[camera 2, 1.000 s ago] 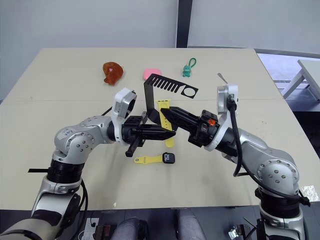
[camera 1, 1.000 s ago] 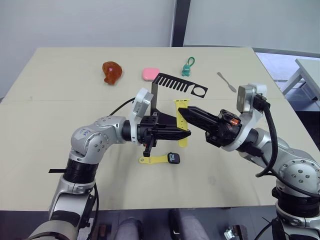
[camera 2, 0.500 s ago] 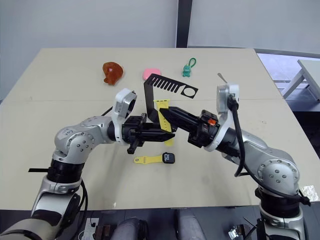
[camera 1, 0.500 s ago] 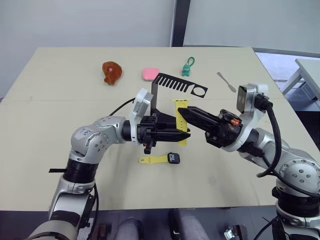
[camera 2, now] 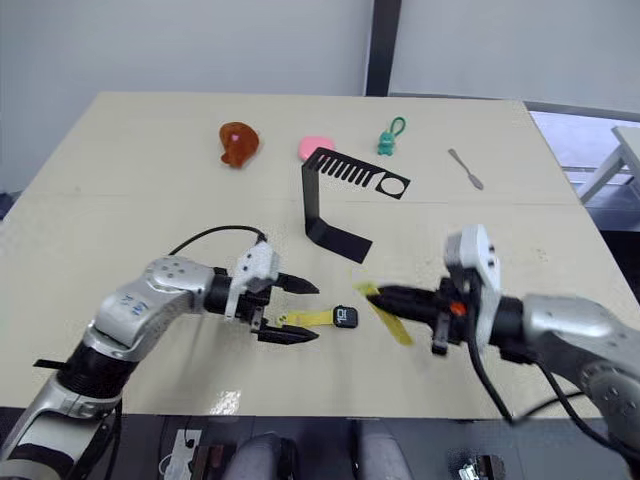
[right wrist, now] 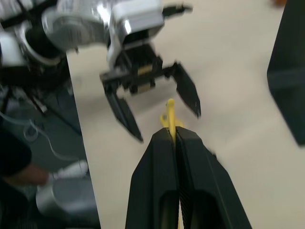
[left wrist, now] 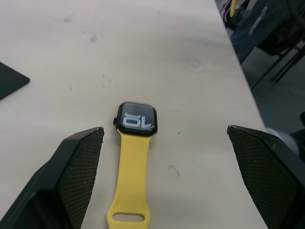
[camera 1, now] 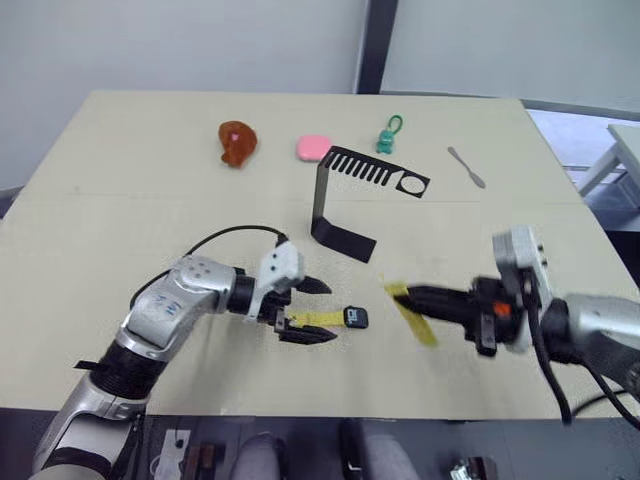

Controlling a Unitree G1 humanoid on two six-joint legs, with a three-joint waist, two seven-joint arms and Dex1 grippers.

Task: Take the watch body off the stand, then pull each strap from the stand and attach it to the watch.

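Watch body (camera 1: 355,318) is seen lying flat on the table (camera 1: 120,230) with one yellow strap (left wrist: 132,183) already joined to it, in front of the stand (camera 1: 335,200), which is left standing bare. The left gripper (camera 1: 312,312) is spread wide around that attached strap, its fingers apart on either side. The second strap (camera 1: 412,310) is pinched between the closed fingers of the right gripper (camera 1: 405,294), just right of the watch body
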